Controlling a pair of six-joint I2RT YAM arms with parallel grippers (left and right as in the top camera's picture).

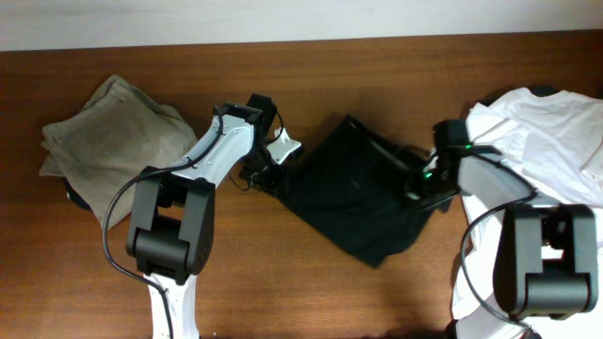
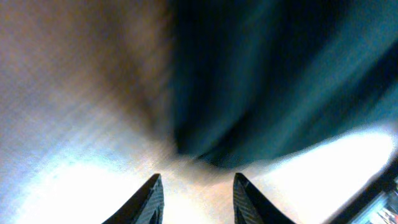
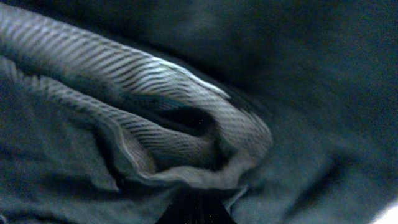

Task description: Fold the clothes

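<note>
— What lay on the wooden surface [image 1: 311, 282], biggest first?

— The white shirt [image 1: 546, 132] was heaped along the right edge, from the far-right corner toward the near one. The black shorts [image 1: 363, 202] were crumpled around the middle, a little right of centre. The khaki garment [image 1: 113, 127] sat bunched at the left edge, toward the far-left corner and well apart from the shorts.

— And the arms?

— The left end effector [image 2: 198, 191] was released. Its two fingers [image 2: 152, 200] stood apart over bare wood with nothing between them, just beside the left hem of the shorts.

— The right one?

— The right end effector [image 1: 421, 184] was down at the right side of the shorts, between them and the shirt. Its wrist camera was filled with dark ribbed fabric bunched into a fold. It was possibly pinching cloth, and it was clenched.
</note>
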